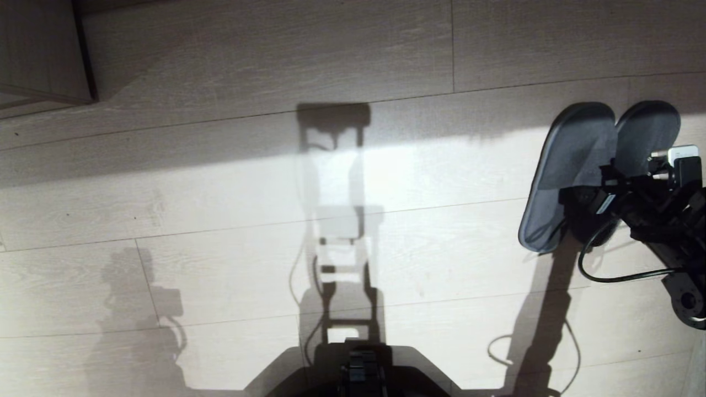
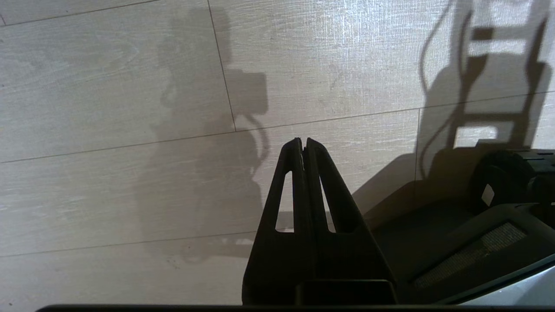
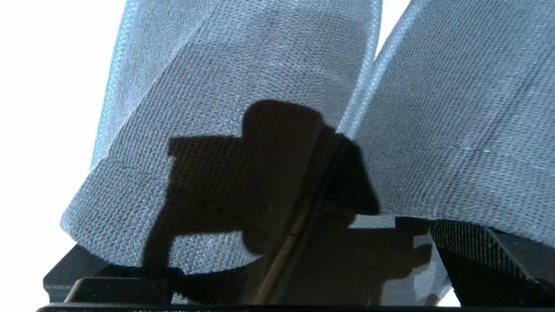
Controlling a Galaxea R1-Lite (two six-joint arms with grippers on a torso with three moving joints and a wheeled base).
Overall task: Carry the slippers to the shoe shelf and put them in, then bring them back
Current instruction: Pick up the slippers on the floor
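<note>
Head view: pale wood-plank floor (image 1: 231, 182), lit by a bright band crossing it, with the robot's own shadow running down the middle. The slippers (image 1: 579, 160) lie side by side on the floor far toward the robot's right, toes pointing away from the robot, inner edges touching or nearly so. The left slipper shows almost whole; the heel end of the right one is hidden. The right pincer (image 1: 593, 201) sits at the slippers' heel end, its dark body over the open backs of both; its fingers are not separable here. A black cable (image 1: 618, 275) loops from the right arm above the floor. A wood-grain furniture corner (image 1: 41, 52) stands on the floor at the far left. The robot's dark base (image 1: 358, 369) fills the near middle.

Left wrist view: left pincer (image 2: 303, 145) hangs above bare floor planks, fingertips pressed together, holding nothing. Part of the robot's base (image 2: 485, 242) shows beside it.

Right wrist view: woven grey-blue uppers of both slippers (image 3: 269, 99) fill the frame, very close. One dark finger (image 3: 481, 260) of the right pincer lies under the edge of one slipper and another dark part shows at the opposite side, so the pincer stands spread wide; whether it grips the fabric cannot be told.
</note>
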